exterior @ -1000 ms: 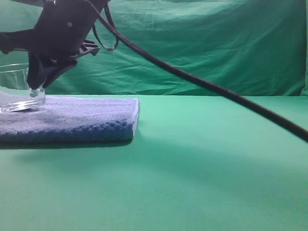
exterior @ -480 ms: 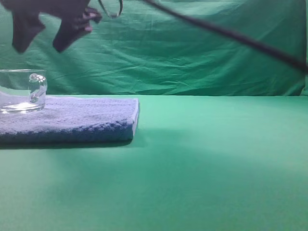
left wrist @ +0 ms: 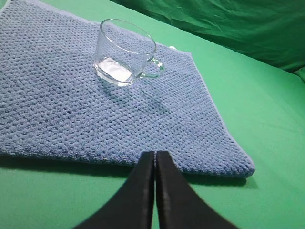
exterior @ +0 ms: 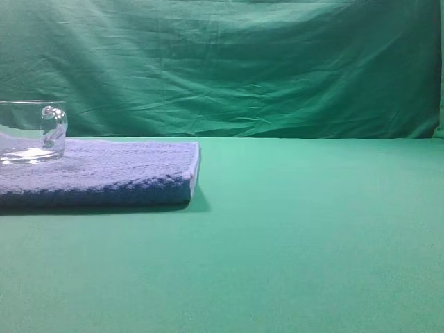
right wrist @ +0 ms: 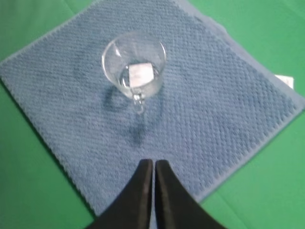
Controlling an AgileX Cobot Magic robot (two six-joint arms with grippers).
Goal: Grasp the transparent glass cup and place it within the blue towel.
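The transparent glass cup was seen standing upright on the blue towel. It was sitting inside the towel's edges, with blue cloth showing all around its base. In the right wrist view, the cup was straight ahead of the right gripper and well apart from it. Its small handle was turned back toward the claw. Nothing was touching the cup.

The right gripper's two dark fingers were pressed together, with only a thin line left between them. Nothing was pinched in them. Their tips were held above the near part of the towel.

In the left wrist view, the cup was ahead of the left gripper and a little to its left, well apart from it. Here the handle was pointed off to the right. The left gripper's fingers were also pressed together, and nothing was held in them. Their tips were seen over the near edge of the towel.

A small white tag was seen at the towel's edge, far off to the right of the right gripper.

In the high view, the cup was seen at the far left, on top of the thick towel. The towel was laid on a green table, and a green cloth was hung behind it. No claw was seen in that view.
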